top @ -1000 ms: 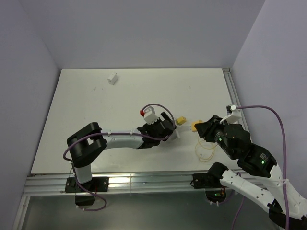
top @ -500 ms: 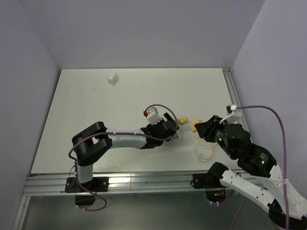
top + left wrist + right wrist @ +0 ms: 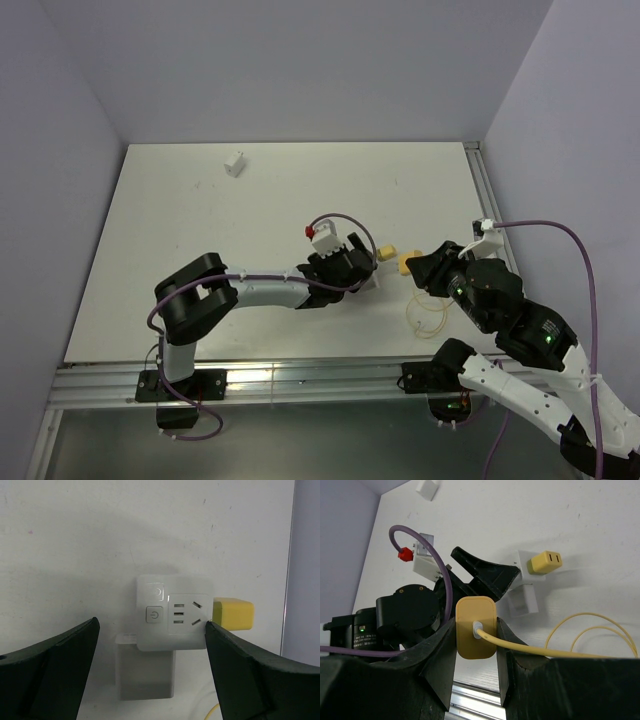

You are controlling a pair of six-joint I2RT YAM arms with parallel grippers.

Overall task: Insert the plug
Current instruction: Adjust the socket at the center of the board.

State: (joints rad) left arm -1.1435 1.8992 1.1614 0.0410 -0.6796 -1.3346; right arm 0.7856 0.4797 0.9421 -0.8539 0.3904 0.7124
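Block (image 3: 235, 163): small, white, far back-left on table (image 3: 170, 240); well apart from the work, same spot as a second ago.
Left gripper (image 3: 151, 624): slides right over the last second, now hangs over socket (image 3: 172, 612); jaws spread wide, nothing held; right finger at socket's right edge, left finger well clear. Looks set to brace socket.
Socket: white, face up, power button left, pin holes right, all unoccupied; pushed slightly right on table since before.
Connector (image 3: 233, 614): yellow, two slots, touching socket's right side; cannot tell whether joined to it. May sit in the right finger's way on closing.
Plug (image 3: 475, 610): yellow, clamped in right gripper (image 3: 475, 625), in the air just right of socket; not yet inserted.
Right gripper: closed on plug; no movement over the last second, apparently waiting for socket to be held.
Cable (image 3: 580, 635): yellow, runs from plug, loops on table near the right arm.
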